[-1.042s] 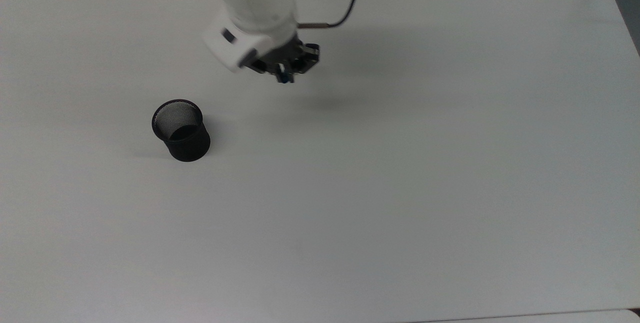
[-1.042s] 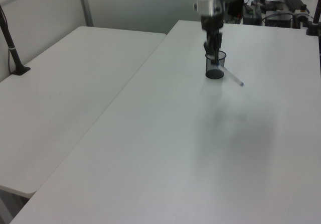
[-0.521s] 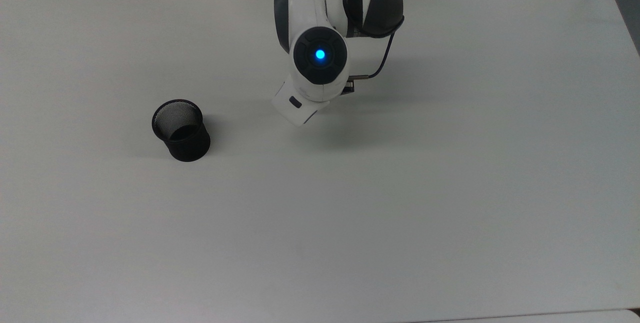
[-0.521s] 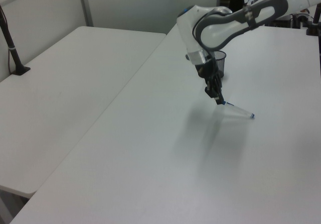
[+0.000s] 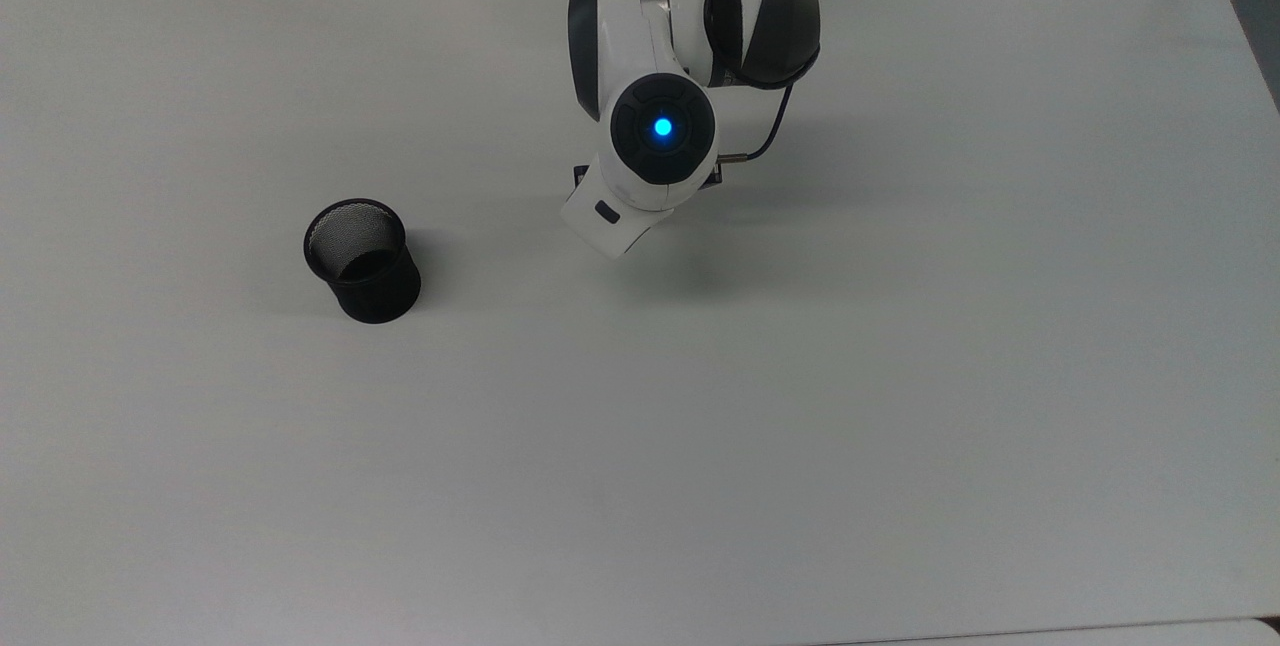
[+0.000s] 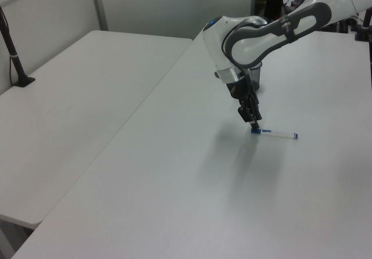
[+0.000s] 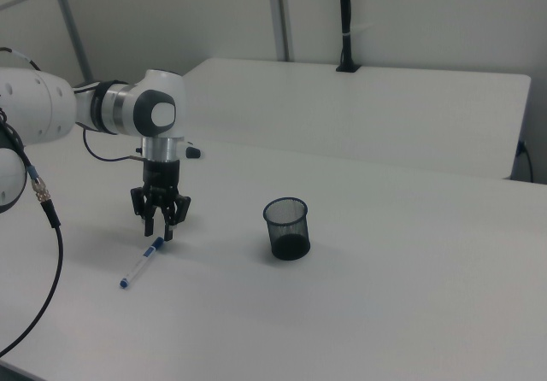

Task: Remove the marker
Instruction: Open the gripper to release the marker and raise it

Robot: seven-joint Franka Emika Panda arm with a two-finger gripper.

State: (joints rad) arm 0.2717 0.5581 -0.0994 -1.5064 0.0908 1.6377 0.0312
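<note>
Already the marker (image 7: 141, 264) lies flat on the surface (image 7: 410, 313), well apart from the mesh cup (image 7: 286, 228), so it is out (the task's point, I judge). Just above its blue-capped end hangs the tool (image 7: 159, 219), its fingers apart and off the barrel, so nothing props it now.

Count: one marker (image 7: 140, 263), lying just below the fingertips; one mesh cup (image 7: 286, 228), well apart from them; one gripper (image 7: 161, 225).
</note>
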